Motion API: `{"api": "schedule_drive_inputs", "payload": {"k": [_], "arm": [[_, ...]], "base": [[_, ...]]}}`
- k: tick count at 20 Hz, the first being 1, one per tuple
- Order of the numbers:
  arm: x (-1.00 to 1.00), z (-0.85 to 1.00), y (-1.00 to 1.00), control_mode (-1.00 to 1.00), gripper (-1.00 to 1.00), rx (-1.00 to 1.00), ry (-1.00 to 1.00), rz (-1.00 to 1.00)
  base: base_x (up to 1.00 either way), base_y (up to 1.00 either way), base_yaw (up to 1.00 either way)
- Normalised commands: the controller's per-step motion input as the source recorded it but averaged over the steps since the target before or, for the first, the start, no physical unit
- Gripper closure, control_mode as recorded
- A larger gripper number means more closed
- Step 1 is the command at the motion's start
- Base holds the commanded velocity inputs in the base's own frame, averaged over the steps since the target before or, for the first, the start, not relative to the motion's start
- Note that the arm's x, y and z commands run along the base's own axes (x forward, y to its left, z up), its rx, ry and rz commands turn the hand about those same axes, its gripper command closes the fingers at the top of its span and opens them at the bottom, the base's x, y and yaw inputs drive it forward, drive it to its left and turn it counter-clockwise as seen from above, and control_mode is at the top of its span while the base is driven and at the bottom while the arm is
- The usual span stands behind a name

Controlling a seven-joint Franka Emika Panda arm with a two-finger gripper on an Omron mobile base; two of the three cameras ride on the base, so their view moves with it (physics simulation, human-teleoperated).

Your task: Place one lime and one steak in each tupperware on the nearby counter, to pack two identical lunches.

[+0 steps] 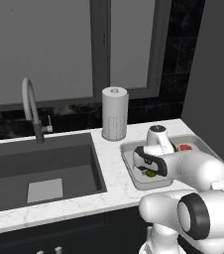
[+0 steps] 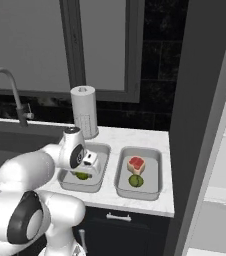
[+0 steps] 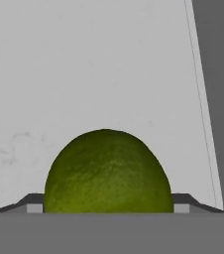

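lime going into the left tub

counter [image 2: 135, 137] at its right end carries two grey tubs side by side near the front edge. right tub [image 2: 152, 155] holds a steak [image 2: 136, 164] and a lime [image 2: 135, 180]. left tub [image 2: 102, 150] has only a lime [image 2: 82, 175], right under the gripper [image 2: 91, 159]. fingers look spread wide around it, can't tell if they touch. to do it well: lift straight up so the lime doesn't roll. left tub probably needs a steak next.
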Motion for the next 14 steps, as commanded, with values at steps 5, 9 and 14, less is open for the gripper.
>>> {"api": "schedule_drive_inputs", "payload": {"k": [5, 9, 14], "arm": [[-0.08, -0.3, -0.01, -1.0, -1.0, 0.0, 0.0, 0.0], [-0.25, 0.0, -0.01, -1.0, -1.0, 0.0, 0.0, 0.0], [-0.27, 0.0, -0.03, -1.0, -1.0, 0.0, -0.04, 0.0]], "base": [[0.0, 0.0, 0.0], [0.0, 0.0, 0.0], [0.0, 0.0, 0.0]]}}
